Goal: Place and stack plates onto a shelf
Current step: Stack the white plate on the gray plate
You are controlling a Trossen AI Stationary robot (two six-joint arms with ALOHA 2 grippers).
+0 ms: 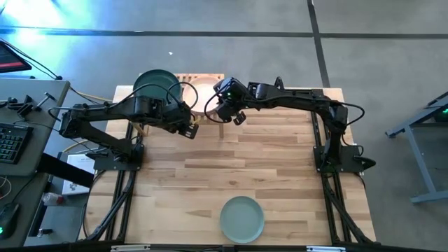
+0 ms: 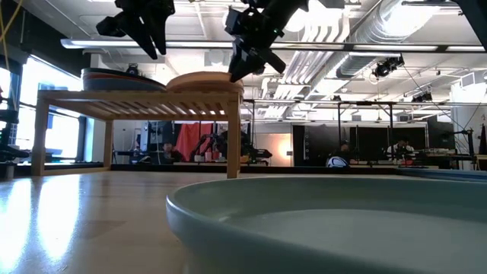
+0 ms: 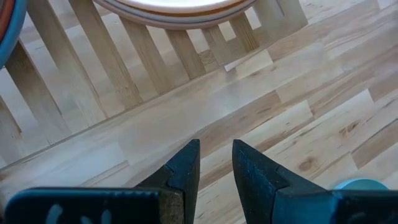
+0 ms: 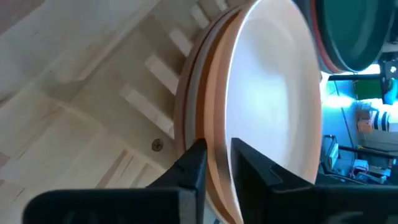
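beyond my table [image 1: 280,161], a light wooden top of joined planks, lies a grey floor [image 1: 364,56] crossed by dark seams. to my left stands a grey desk [image 1: 28,133] with a black keyboard [image 1: 8,143] at its edge and tangled cables near it. off to my right a grey metal frame [image 1: 420,140] stands on the floor. across the room i see white ceiling ducts [image 2: 396,30], black-framed rigs [image 2: 365,129], something red [image 2: 186,141], and a seated person [image 2: 340,156] far off.
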